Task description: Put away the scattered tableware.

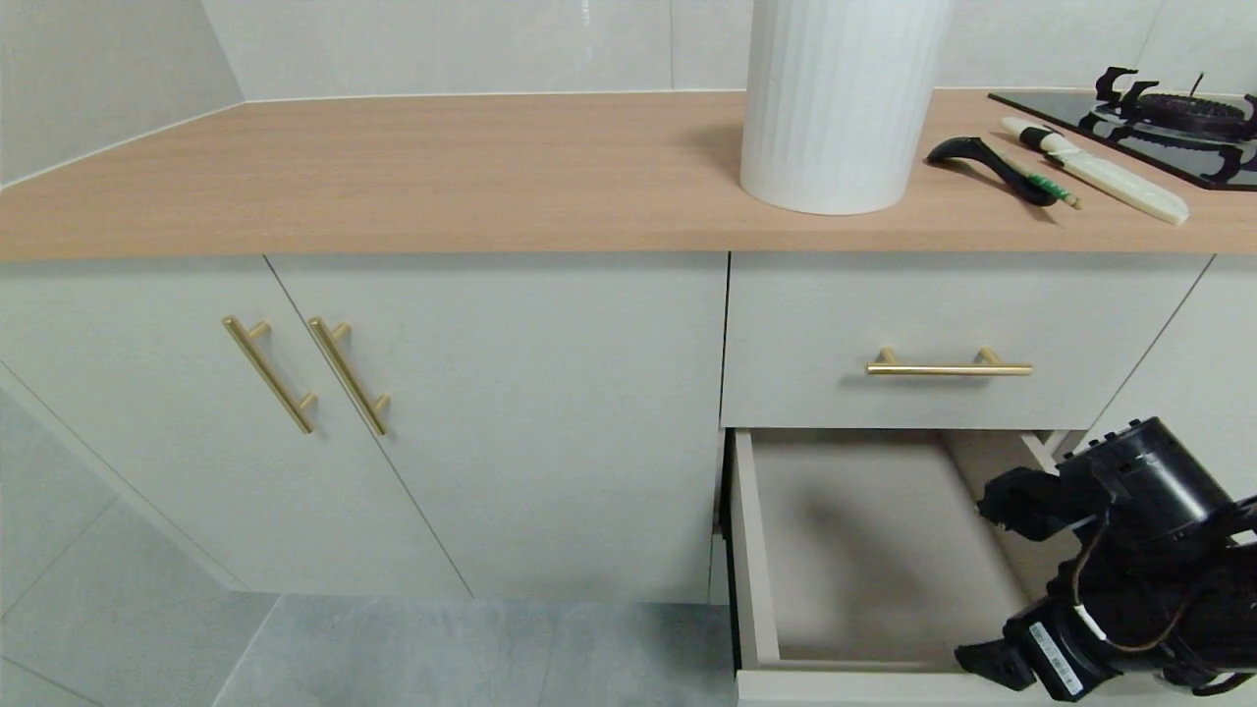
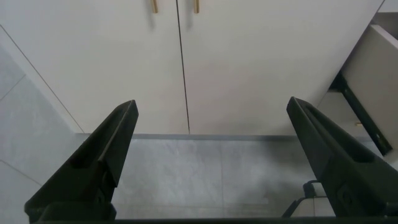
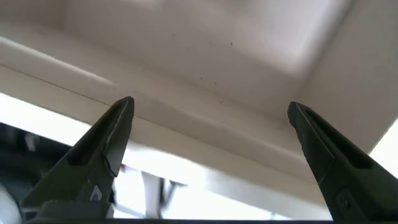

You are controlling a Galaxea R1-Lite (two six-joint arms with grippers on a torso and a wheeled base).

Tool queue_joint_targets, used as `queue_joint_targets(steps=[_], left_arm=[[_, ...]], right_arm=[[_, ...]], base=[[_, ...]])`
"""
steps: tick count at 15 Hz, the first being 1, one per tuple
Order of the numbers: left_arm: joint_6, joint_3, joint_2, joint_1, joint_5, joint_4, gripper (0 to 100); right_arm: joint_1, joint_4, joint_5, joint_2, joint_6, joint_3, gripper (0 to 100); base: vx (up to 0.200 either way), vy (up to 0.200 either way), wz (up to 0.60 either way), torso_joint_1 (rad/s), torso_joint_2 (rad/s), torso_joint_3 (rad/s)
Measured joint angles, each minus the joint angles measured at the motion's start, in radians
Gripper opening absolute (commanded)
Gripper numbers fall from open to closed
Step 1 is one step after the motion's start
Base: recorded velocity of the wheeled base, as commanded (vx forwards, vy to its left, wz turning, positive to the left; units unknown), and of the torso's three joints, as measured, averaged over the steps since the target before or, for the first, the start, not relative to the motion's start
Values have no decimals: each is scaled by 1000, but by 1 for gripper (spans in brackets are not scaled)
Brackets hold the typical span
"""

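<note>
On the wooden countertop (image 1: 393, 167), well above your right gripper (image 3: 209, 104), lay the black spoon (image 1: 992, 167) and the pale knife (image 1: 1100, 169), side by side between a white ribbed vessel (image 1: 835, 108) and the stove (image 1: 1178, 110). You had that gripper spread wide at the front edge of the open drawer (image 1: 751, 550), and your left gripper (image 2: 211, 102), also spread, faced the cabinet doors (image 2: 249, 62) above grey floor (image 2: 205, 168)

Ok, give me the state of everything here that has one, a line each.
Lower drawer: pulled open, nothing visible inside.
Upper drawer: shut.
Cabinet doors: both shut.
Knife: lying flat on the countertop.
Black-handled utensil: lying flat beside the knife.
White ribbed container: upright.
Left end effector: open, holding nothing.
Right end effector: open, holding nothing.
</note>
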Motion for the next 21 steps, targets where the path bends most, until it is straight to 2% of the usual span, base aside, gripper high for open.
queue_joint_targets(steps=[6, 8, 10, 13, 21], left_arm=[[0, 0, 0, 0, 0, 0, 100], [0, 0, 0, 0, 0, 0, 100], [0, 0, 0, 0, 0, 0, 100], [0, 0, 0, 0, 0, 0, 100], [0, 0, 0, 0, 0, 0, 100]], right_arm=[[29, 178, 1, -6, -118, 3, 100], [29, 161, -1, -8, -93, -19, 100], [25, 131, -2, -21, -10, -46, 100], [22, 23, -9, -77, 101, -81, 100], [-69, -87, -8, -217, 20, -49, 100]], base=[[0, 0, 0, 0, 0, 0], [0, 0, 0, 0, 0, 0], [0, 0, 0, 0, 0, 0], [0, 0, 0, 0, 0, 0], [0, 0, 0, 0, 0, 0]])
